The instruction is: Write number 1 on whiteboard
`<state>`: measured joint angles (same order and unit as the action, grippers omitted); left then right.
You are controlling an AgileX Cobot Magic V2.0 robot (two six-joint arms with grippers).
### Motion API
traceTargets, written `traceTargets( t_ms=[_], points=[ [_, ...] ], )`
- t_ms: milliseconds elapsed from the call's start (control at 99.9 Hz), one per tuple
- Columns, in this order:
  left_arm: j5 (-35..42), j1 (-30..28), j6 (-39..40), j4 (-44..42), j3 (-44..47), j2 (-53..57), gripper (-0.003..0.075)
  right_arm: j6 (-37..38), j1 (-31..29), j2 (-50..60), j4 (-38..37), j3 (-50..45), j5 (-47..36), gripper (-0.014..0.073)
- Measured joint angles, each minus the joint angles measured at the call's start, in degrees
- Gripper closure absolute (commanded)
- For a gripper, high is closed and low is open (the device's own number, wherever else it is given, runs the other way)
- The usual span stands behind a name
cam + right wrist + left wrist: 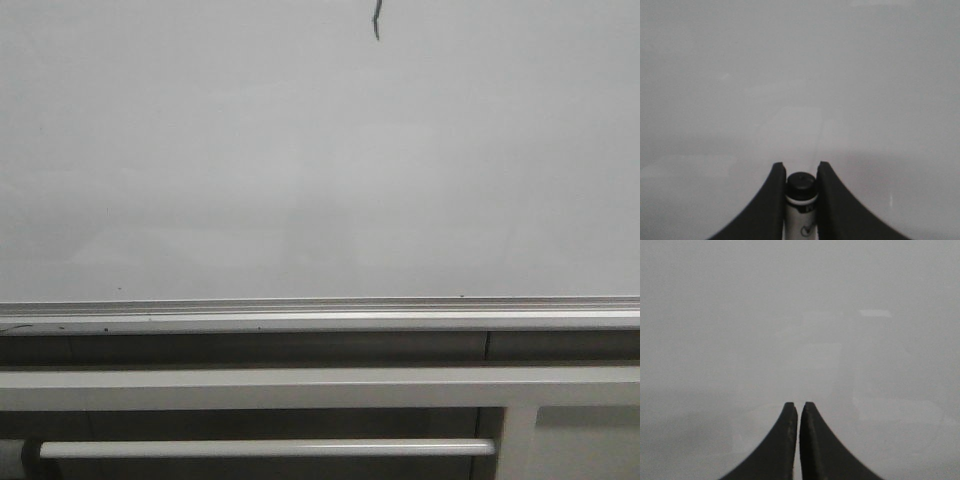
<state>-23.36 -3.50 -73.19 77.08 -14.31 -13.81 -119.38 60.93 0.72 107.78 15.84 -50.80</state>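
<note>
- Nearest the wrist cameras, the right gripper [799, 170] has its 2 dark fingers [774, 200] clamped on a marker [800, 186], a white barrel with a black end that points toward the pale surface ahead.
- The marker sits between the fingertips, touching both; a small check-like mark shows on its barrel.
- The left gripper [799, 407] holds nothing: its 2 dark fingers [777, 445] are pressed together with only a hairline slit between them.
- Both wrist views face plain grey-white board, with faint reflections and no stroke in sight.
- In the front view, closest to the camera, a white horizontal bar [265, 448] lies low, with a white frame panel [300, 388] just above it.
- Above that runs the silver metal rail [320, 318], dotted with a few small dark specks.
- Beyond the rail, the whiteboard [300, 170] fills most of the view.
- The number 1 [377, 20] is a short, dark, nearly vertical stroke with a slight kink, at the very top edge of the front view, right of centre and well apart from the rail.
- Neither arm appears in the front view.
</note>
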Motion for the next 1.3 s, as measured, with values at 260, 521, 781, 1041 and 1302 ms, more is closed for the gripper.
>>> traceTargets(
  t_ms=[260, 521, 781, 1041, 1302],
  points=[
    [0.14, 0.00, 0.00, 0.13, 0.02, 0.00, 0.0741, 0.12, 0.00, 0.00, 0.00, -0.26, 2.71, 0.0645],
    [0.14, 0.00, 0.00, 0.39, 0.02, 0.00, 0.0741, 0.09, 0.00, 0.00, 0.00, -0.26, 4.65, 0.0647],
    [0.14, 0.00, 0.00, 0.70, 0.12, 0.00, 0.0741, 0.09, 0.00, 0.00, 0.00, -0.26, 4.83, 0.0647],
    [0.14, 0.00, 0.00, 0.84, 0.24, 0.00, 0.0741, 0.09, 0.00, 0.00, 0.00, -0.36, 4.81, 0.0643],
    [1.31, 0.00, 0.00, 1.08, 2.21, 0.56, 0.0741, 0.15, -0.38, 0.00, 0.00, -2.98, 3.42, 0.0635]
  ],
)
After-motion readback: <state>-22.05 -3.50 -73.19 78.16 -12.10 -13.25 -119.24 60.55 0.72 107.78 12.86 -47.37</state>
